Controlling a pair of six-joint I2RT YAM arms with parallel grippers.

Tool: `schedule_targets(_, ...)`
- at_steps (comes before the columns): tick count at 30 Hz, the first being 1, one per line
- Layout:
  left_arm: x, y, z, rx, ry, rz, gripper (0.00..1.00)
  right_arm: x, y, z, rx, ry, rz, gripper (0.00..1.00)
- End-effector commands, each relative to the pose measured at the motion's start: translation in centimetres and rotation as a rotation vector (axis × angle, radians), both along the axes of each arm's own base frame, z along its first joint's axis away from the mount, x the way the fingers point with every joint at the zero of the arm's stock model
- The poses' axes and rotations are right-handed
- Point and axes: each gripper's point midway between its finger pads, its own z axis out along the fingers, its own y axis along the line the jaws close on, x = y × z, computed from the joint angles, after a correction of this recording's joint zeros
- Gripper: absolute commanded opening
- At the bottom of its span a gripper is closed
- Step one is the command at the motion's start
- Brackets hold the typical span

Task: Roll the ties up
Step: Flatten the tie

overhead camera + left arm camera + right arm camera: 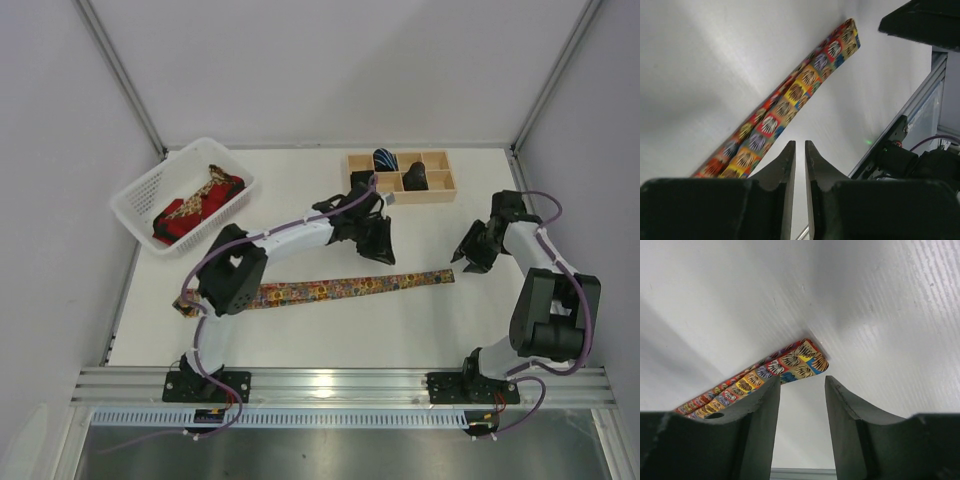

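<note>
tie: patterned necktie lies flat and unrolled on the tabletop, running from 8 to 3 o'clock. The 8 o'clock end shows just past the left arm.
left claw: jaws nearly closed with a thin slit, empty. It sits just off the tie's 12 o'clock side.
right claw: about half open, empty. The tie's 3 o'clock tip is just ahead of the fingers, not between them.
others: basket at 10 o'clock holds red/gold ties. Wooden tray at 1 o'clock holds a rolled striped tie and a black one.
risk 1: the fabric is thin and flat, so the jaws may scrape the tabletop and miss the tip.
risk 2: an off-square first fold would make the roll cone out.
risk 3: both claws are near the same end and could clash.
risk 4: the left arm may snag the 8 o'clock end.
writing: none readable.
</note>
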Motion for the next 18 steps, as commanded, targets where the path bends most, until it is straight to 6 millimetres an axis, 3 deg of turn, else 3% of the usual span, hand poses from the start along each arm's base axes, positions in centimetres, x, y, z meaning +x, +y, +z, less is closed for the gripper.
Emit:
schedule_targets(1,0.3,-3.3,2.2,-0.081,-0.021,-0.063,0.17,-0.3,1.1,-0.7,0.074,0.029,0.056,0.46)
schedule_targets(4,0.6,-3.7,0.9,-0.059,0.001,-0.06,0.16,0.5,1.4,-1.2,0.097,0.012,0.054,0.41)
schedule_targets(10,-0.7,-2.0,-2.8,0.018,0.07,-0.043,0.13,1.4,0.7,-1.0,0.064,0.005,0.061,0.39)
schedule_targets(11,-1.5,-1.2,-4.1,0.04,0.1,-0.037,0.13,1.3,0.7,-0.9,0.06,0.008,0.063,0.39)
schedule_targets(13,-1.9,-0.6,-4.2,0.036,0.097,-0.03,0.13,1.4,0.4,-0.6,0.045,0.004,0.067,0.39)
schedule_targets(14,-2.7,0.4,-5.4,0.062,0.12,-0.024,0.13,1.4,0.3,-0.5,0.04,0.006,0.069,0.39)
schedule_targets(18,-3.2,2.7,-7.7,0.106,0.155,0.016,0.11,1.4,1.0,0.5,0.072,-0.022,0.083,0.38)
